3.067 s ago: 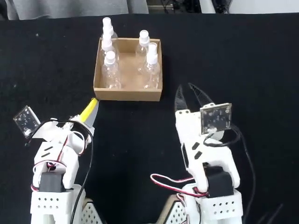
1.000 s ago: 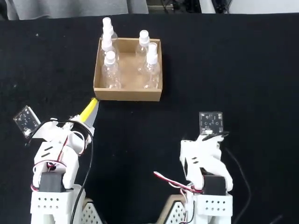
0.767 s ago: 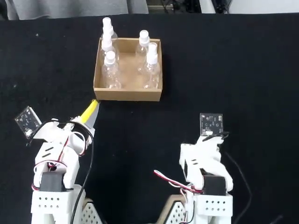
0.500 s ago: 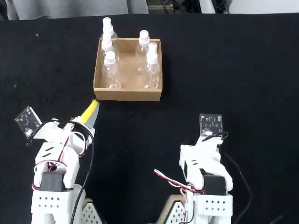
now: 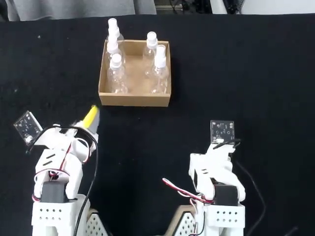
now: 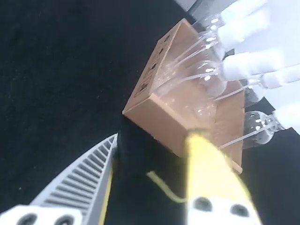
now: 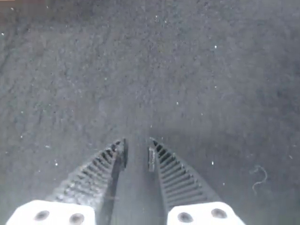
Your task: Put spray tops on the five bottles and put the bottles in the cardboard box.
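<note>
- The left claw (image 6: 154, 140) stands apart, a yellow finger (image 6: 211, 173) on one side and a grey ribbed finger (image 6: 86, 180) on the other, with nothing between them.
- Just ahead of its tips sits the cardboard box (image 5: 134, 100). The yellow finger points at the box's near corner on that arm's side, close to it but not touching.
- The bottles (image 5: 118, 76) stand upright in the box, each wearing a white spray top (image 5: 160, 51).
- Four of them are plainly inside. The fifth bottle (image 5: 114, 33), at the corner farthest from the left claw, seems to be inside too, though its top pokes past the rim and I cannot be sure.
- The right claw (image 7: 137, 145) is drawn together with only a sliver between its ribbed tips. It grips nothing and points down at the bare black worktop (image 5: 256, 73).
- From the right claw, the box lies well ahead and off toward the left arm's side.
</note>
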